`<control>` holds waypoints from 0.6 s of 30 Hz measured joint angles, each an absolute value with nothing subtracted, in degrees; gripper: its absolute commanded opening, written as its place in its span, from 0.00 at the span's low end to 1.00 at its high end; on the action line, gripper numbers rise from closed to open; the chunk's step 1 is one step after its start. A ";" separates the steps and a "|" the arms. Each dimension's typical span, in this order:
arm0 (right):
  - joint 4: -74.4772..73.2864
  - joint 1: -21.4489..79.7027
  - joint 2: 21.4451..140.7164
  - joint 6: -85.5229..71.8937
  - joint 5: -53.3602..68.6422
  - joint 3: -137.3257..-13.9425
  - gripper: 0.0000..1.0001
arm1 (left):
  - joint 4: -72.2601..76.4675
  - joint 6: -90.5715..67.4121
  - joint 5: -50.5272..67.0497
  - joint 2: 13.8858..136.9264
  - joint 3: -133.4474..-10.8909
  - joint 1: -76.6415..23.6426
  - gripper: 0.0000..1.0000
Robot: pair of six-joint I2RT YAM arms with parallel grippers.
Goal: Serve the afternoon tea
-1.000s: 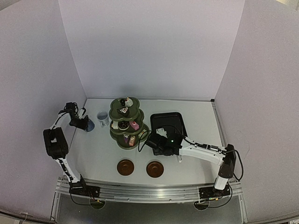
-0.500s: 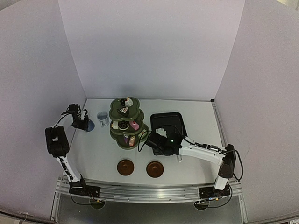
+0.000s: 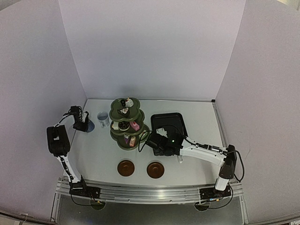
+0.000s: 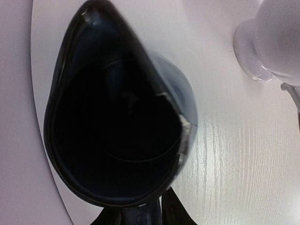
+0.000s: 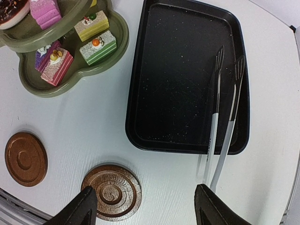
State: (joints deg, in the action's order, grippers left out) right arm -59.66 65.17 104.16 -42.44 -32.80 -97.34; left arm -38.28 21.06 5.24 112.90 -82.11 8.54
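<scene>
Judged to be still early. Already loaded with small cakes [image 5: 97,47] on all three tiers: the olive-green stand [image 5: 75,86], toward the far edge of the table [image 3: 197,112], left of centre. Left to do, most likely: bringing the jug and the cup onto the two brown saucers [image 3: 126,168] [image 3: 155,169], lying bare and side by side close to the near edge. Not yet served, with no cup on either one.

Near the far-left corner: the dark-blue jug [image 4: 117,140], with the pale cup [image 3: 102,117] just beside it, toward the stand. Right at the dark-blue jug: the left gripper [image 3: 83,124]. Cannot tell from either view whether clamped on the rim or only placed around it. Above the middle of the table: the right gripper [image 5: 147,206], with fingers spread wide and nothing between them.

As to materials: glossy and smooth for both jug and cup, probably glazed ceramic. Scalloped, flower-like rims on the stand, with a matte finish. Round saucers with concentric rings, wood-like in colour. Cakes as little blocks in pink, green, yellow and purple, plus one chocolate ring. Toward the right edge: a black rectangular tray [image 5: 187,70], finely speckled, with slim tongs [image 5: 214,112] laid along its right side.
</scene>
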 measured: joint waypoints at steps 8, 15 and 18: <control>-59.90 65.17 104.14 -42.51 -32.84 -97.34 0.69 | -37.89 21.25 4.27 113.13 -82.15 8.41 0.00; -60.10 65.17 104.14 -42.94 -33.07 -97.34 0.69 | -41.27 25.16 3.78 107.75 -78.24 8.61 0.00; -60.12 65.17 104.14 -42.92 -33.33 -97.34 0.70 | -45.10 29.91 6.95 101.94 -75.29 8.78 0.00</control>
